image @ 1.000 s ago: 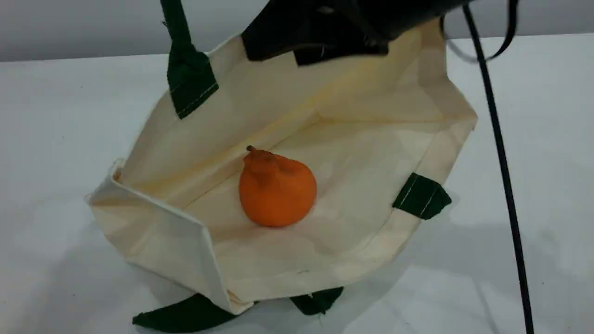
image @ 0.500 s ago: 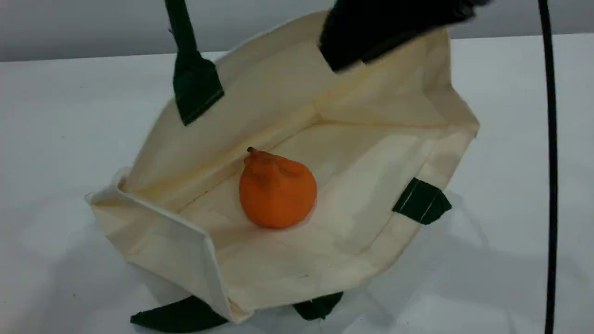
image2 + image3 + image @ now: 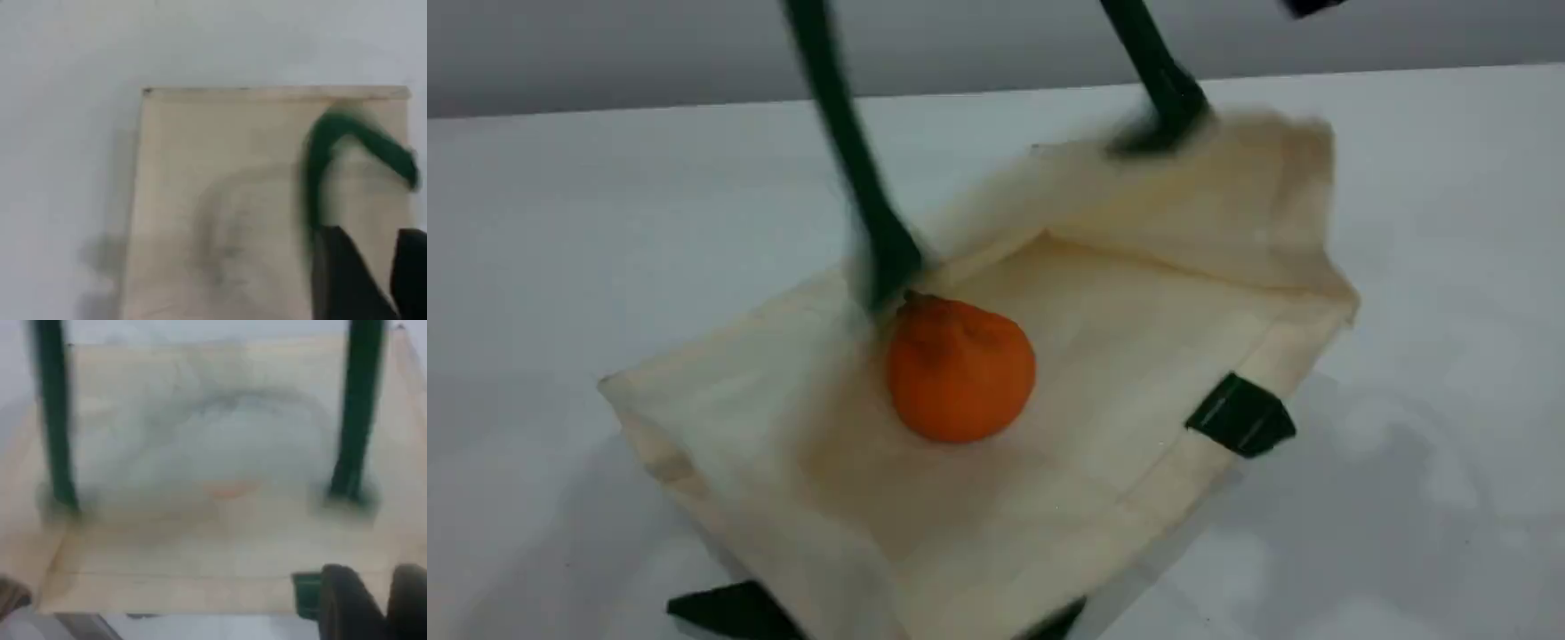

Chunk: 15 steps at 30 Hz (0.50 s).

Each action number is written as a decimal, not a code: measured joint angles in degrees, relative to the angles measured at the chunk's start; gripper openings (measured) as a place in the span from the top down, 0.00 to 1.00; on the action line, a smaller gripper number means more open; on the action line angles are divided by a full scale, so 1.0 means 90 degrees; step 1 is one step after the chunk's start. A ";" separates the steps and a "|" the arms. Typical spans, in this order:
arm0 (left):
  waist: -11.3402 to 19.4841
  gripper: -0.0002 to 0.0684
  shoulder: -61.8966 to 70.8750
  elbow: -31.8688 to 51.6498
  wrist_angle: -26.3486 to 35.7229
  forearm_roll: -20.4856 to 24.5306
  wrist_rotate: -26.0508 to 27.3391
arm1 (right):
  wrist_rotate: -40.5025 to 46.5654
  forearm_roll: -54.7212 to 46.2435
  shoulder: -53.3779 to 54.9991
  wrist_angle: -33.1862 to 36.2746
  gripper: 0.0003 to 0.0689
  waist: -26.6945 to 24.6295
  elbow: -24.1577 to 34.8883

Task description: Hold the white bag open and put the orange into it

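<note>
The white bag (image 3: 1138,267) lies on the table with its mouth toward the camera, blurred and sagging. The orange (image 3: 960,369) rests inside on the bag's lower wall. The upper dark green handle (image 3: 854,160) blurs in front of the bag, and its left strand reaches down to the orange. In the left wrist view my left gripper (image 3: 383,280) hovers over the bag (image 3: 200,167), open, with the handle (image 3: 320,153) loose beside its left fingertip. My right gripper (image 3: 380,600) is above the bag (image 3: 200,540), jaws slightly apart on nothing, and the handle strands (image 3: 53,420) run in front of it.
White table (image 3: 560,222) surrounds the bag, with a grey wall behind. A green fabric tab (image 3: 1240,416) sticks out at the bag's right edge. The lower handle (image 3: 729,612) pokes out under the front. A dark bit of an arm (image 3: 1312,7) shows at the top edge.
The dark arm has left the bag's top rim. The far wall has dropped and the handle has swung down over the orange. My left jaws have parted off the handle; my right jaws have narrowed.
</note>
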 joint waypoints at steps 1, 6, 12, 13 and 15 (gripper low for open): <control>0.0000 0.65 0.0004 0.0064 -0.0025 0.0000 0.0000 | 0.0158 -0.0192 -0.0166 0.0071 0.77 0.0000 0.0000; 0.0000 0.42 0.0004 0.0308 0.0139 0.0000 0.0000 | 0.0621 -0.0714 -0.1079 0.0501 0.77 -0.0003 0.0000; 0.0000 0.36 -0.0028 0.0308 0.0730 -0.0218 -0.0105 | 0.0993 -0.1146 -0.2219 0.0943 0.77 -0.0007 0.0000; 0.0000 0.36 -0.0028 0.0308 0.0827 -0.0321 -0.0105 | 0.1053 -0.1271 -0.2408 0.1070 0.77 -0.0007 0.0000; 0.0000 0.38 -0.0046 0.0308 0.0962 -0.0542 -0.0105 | 0.1137 -0.1492 -0.2760 0.1327 0.77 -0.0007 0.0000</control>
